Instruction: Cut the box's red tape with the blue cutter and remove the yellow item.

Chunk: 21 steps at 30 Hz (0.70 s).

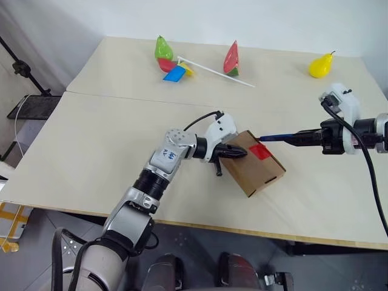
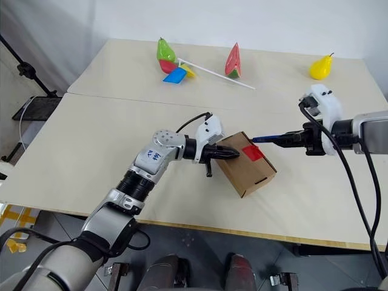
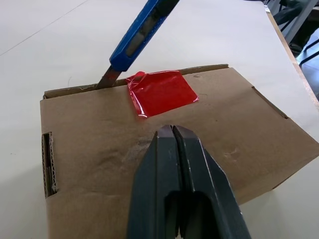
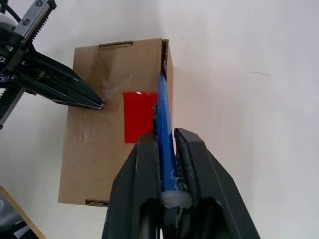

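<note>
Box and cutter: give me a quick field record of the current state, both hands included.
box: closed cardboard carton on the table
red tape: on the top face at the flap seam, crumpled at one corner
blue cutter: blade tip at the seam beside the tape
left hand: shut, fingertips pressing on the box top
right hand: shut on the cutter
yellow item: pear at the back right of the table

A: Box (image 2: 244, 164) lies mid-surface (image 2: 91, 151), red tape (image 2: 252, 152) on its top face. Left gripper (image 2: 235, 155), fingers together, rests on the cardboard beside the tape.

B: Right gripper (image 2: 297, 139) grips the blue cutter (image 2: 274, 139), tip at the box's far edge. Pears, watermelon slice, pinwheel sit well behind.
</note>
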Each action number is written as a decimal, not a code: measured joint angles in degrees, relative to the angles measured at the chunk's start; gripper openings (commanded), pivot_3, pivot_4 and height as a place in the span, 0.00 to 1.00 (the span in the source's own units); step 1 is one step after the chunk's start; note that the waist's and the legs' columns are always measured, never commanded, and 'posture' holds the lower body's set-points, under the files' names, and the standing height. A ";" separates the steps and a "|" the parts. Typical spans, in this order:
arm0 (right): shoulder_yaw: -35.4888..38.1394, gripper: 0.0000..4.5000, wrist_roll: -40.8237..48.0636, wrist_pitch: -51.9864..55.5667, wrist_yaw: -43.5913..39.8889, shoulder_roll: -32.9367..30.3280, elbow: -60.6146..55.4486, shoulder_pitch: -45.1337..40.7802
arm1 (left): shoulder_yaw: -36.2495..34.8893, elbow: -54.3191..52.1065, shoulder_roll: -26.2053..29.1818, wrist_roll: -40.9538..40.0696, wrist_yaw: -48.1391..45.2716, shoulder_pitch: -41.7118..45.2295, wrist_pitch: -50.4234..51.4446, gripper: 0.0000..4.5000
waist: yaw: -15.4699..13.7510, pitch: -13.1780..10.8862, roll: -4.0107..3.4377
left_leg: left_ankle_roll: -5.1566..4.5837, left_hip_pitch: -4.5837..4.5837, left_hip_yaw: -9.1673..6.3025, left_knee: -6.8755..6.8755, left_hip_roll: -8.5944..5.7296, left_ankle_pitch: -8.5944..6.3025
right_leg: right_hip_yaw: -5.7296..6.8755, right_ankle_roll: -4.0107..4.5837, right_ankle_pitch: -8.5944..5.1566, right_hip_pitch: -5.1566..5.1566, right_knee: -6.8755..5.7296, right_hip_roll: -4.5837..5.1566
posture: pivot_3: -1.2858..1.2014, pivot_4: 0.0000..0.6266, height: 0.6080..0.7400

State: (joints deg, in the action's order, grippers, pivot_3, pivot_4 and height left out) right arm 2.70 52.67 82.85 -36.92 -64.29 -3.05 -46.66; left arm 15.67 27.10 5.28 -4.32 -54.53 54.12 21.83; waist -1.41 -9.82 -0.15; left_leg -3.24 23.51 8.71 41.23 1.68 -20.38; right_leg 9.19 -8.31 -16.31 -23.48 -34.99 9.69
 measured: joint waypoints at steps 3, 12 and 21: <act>0.00 0.04 -0.64 0.30 -0.46 0.00 -0.11 0.90 | -0.01 -0.16 0.02 0.00 0.08 0.00 0.29 0.00 | 0.02 0.00 0.00 | 0.00 -0.01 0.00 0.00 0.00 0.00 | 0.00 0.00 0.00 0.00 0.00 0.00 | 0.52 0.24 1.00; -7.78 0.04 -3.01 5.27 -6.91 -4.45 -1.18 -4.07 | 2.86 -1.08 0.36 1.74 1.21 0.82 2.25 0.00 | 0.13 0.02 -0.04 | 0.00 -0.17 0.01 0.02 0.09 0.00 | -0.07 0.01 0.00 0.12 -0.01 0.00 | 0.52 0.24 1.00; -27.70 0.04 -7.67 9.43 -12.63 -2.22 11.78 -24.17 | 5.91 -0.62 -0.98 3.23 1.01 1.18 2.90 0.00 | 0.30 0.29 -0.08 | 0.01 -0.26 0.01 0.08 0.15 0.00 | -0.11 0.05 -0.01 0.18 -0.06 0.10 | 0.52 0.24 1.00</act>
State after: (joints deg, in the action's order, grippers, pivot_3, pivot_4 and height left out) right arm -25.00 45.00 92.28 -49.55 -66.52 8.72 -70.84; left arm 21.58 26.47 4.29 -1.09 -53.52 55.30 24.73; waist -1.11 -9.53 -0.23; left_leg -3.23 23.25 8.72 41.31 1.83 -20.39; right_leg 9.08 -8.26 -16.32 -23.30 -35.04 9.78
